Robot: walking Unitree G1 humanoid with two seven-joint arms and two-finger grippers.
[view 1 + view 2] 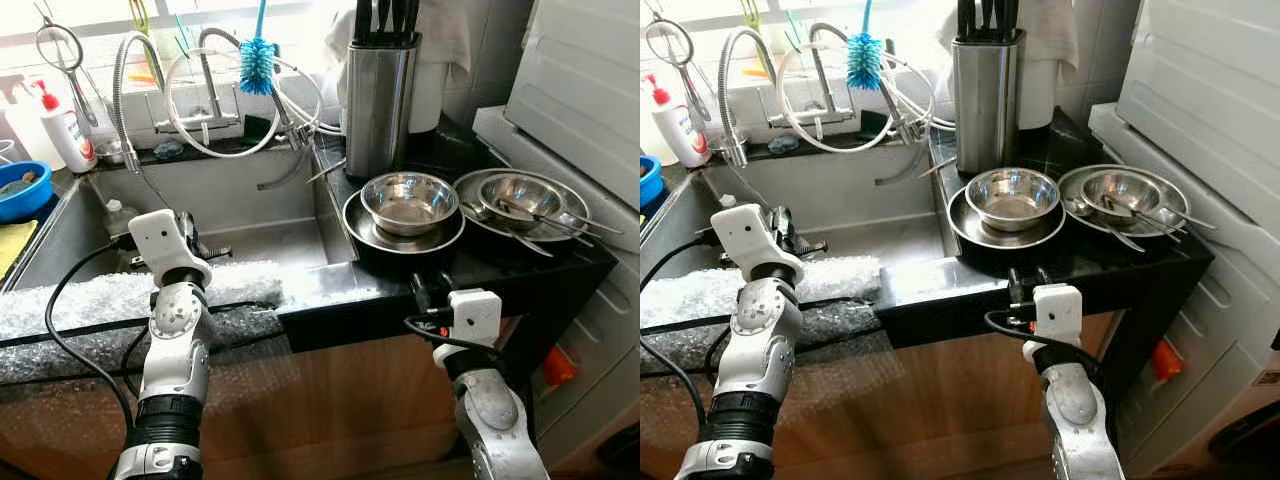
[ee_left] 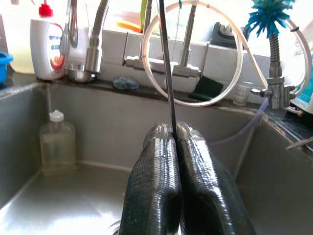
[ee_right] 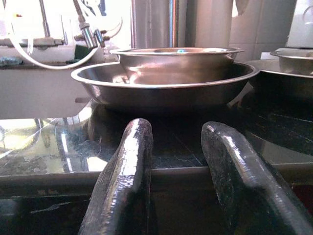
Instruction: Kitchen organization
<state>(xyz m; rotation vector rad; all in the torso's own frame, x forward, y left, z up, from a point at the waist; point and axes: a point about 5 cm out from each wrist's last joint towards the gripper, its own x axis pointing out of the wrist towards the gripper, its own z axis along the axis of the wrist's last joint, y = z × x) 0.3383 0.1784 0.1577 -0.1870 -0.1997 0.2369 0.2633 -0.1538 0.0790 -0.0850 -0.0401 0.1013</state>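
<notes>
Head view: a steel bowl (image 1: 408, 200) is seen nested in a plate (image 1: 365, 232) on the counter (image 1: 520, 265). Left wrist: the left gripper (image 2: 175, 134) is pressed closed over the sink (image 2: 58, 196). Right wrist: the right gripper (image 3: 173, 132) is held apart, facing the bowl.

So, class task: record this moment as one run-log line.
left gripper: shut, over sink | right gripper: open, at counter edge, facing bowl in plate | thin dark stick held in left gripper

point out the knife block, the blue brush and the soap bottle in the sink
knife block (image 1: 378, 100), left eye view, middle of its steel front
blue brush (image 1: 257, 65), left eye view, its bristles
soap bottle (image 2: 57, 147), left wrist view, its body
</notes>
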